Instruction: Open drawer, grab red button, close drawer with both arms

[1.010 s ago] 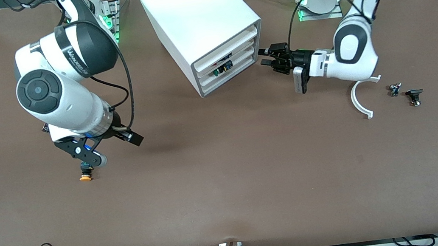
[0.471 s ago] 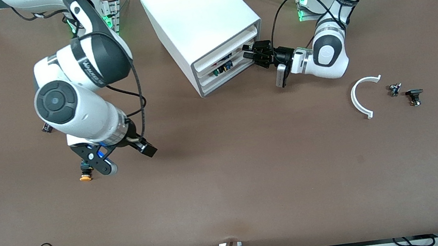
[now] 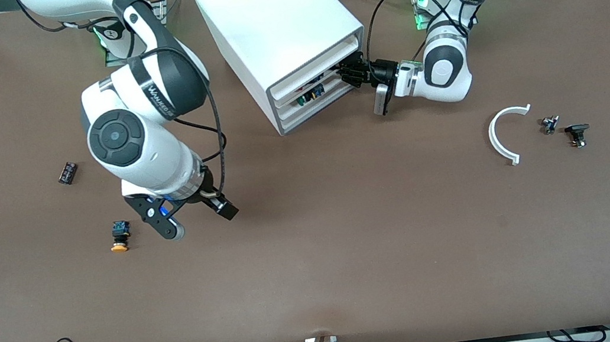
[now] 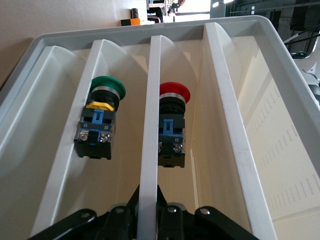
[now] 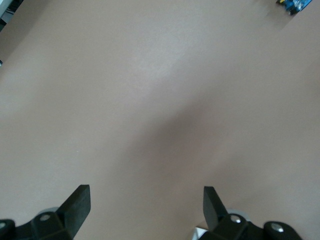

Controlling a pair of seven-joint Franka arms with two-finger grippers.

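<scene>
Two glossy white jointed arms work at the brown table (image 3: 351,248). At the front of the white box cabinet (image 3: 275,23), the left arm's black two-finger gripper (image 3: 349,73) reaches the second from the top of four shallow white plastic drawers (image 3: 322,82). In the left wrist view its fingers (image 4: 120,220) close together on the white front edge of that drawer (image 4: 280,165). The small push button with the red mushroom cap, black body and blue end (image 4: 171,127) lies in that drawer. A similar push button with a green cap (image 4: 100,120) lies in the drawer below it.

The right arm's black two-finger gripper (image 3: 191,214) hangs over bare table toward the right arm's end, its fingers (image 5: 77,202) spread wide apart with nothing between them. On the table near it lies a yellow-orange-capped push button (image 3: 119,236). A small dark rectangular part (image 3: 67,173) lies farther from the front camera than that button. Toward the left arm's end of the table lie a curved white plastic strip (image 3: 503,134) and two small dark parts (image 3: 564,128) beside it.
</scene>
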